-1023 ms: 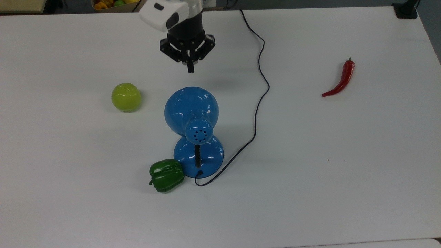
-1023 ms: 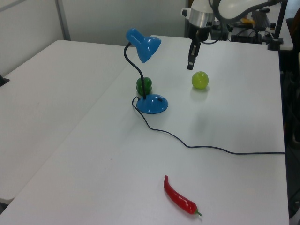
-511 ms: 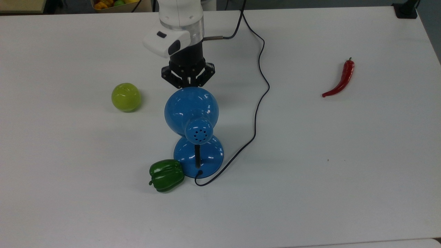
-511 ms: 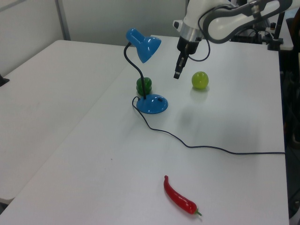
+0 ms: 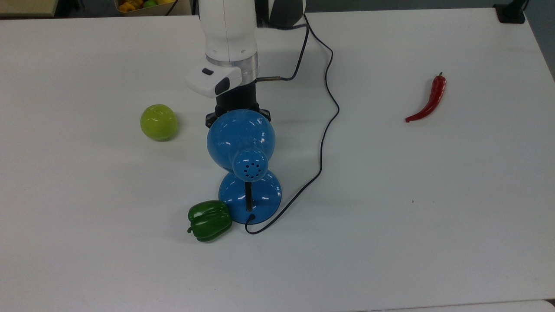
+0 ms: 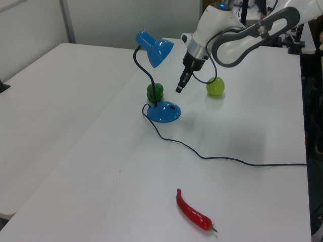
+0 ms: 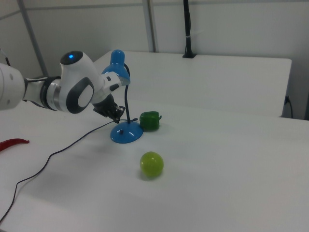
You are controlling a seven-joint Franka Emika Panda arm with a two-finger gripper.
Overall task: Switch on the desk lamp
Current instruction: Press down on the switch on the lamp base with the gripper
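The desk lamp (image 5: 240,136) is glossy blue and stands mid-table, its dome shade leaning over a round base (image 5: 250,197) on a black neck. Its black cord (image 5: 326,130) runs off toward the top view's top. In the left view, my gripper (image 6: 178,89) hangs just under and right of the shade (image 6: 155,49), above the base (image 6: 164,112), with its fingers shut on nothing. The right view shows the gripper (image 7: 119,115) a little above the base (image 7: 126,134). In the top view the shade hides the fingertips.
A green bell pepper (image 5: 209,220) touches the lamp base on the top view's left. A yellow-green ball (image 5: 158,122) lies left of the shade. A red chili (image 5: 428,100) lies far right. The cord loops across the white table (image 5: 433,216).
The arm has come down and toward the lamp. In the top view the fingers went from beyond the shade to beneath its rim. The lamp has not moved.
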